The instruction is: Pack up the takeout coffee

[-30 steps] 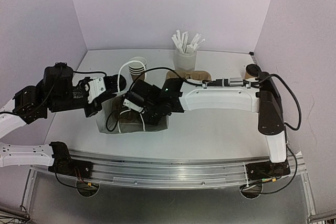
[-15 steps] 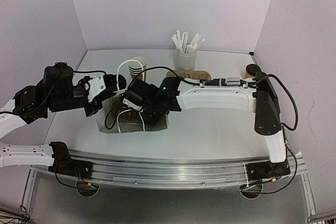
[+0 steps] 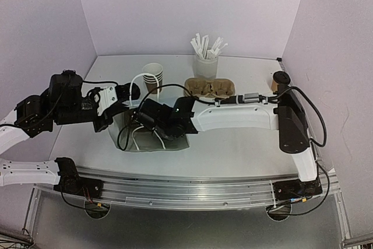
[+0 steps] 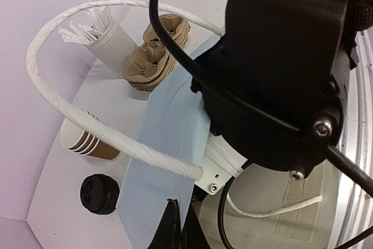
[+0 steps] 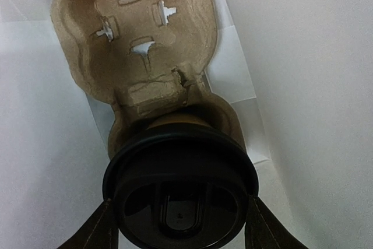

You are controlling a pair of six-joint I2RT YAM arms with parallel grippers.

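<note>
A white paper bag (image 3: 178, 142) with rope handles (image 4: 58, 103) stands open at the table's middle left. My left gripper (image 3: 120, 100) is shut on the bag's left rim, and its fingertips (image 4: 173, 231) pinch the wall (image 4: 163, 138). My right gripper (image 3: 149, 122) reaches down inside the bag. It is shut on a brown takeout coffee cup with a black lid (image 5: 180, 196), one finger (image 5: 96, 231) on each side of the lid. The cup sits in one pocket of a pulp carrier (image 5: 134, 39) on the bag's floor. A second lidded cup (image 3: 281, 80) stands at the far right.
A stack of empty brown cups (image 3: 153, 76) and a loose black lid (image 4: 99, 193) lie behind the bag. Spare pulp carriers (image 3: 210, 87) sit mid-table, and a white cup of wrapped straws (image 3: 205, 62) stands behind them. My right arm (image 4: 285, 68) crowds the bag's mouth.
My right gripper has moved left and down deeper into the bag with the lidded cup, uncovering the spare pulp carriers behind it. The left gripper has kept hold of the bag rim.
</note>
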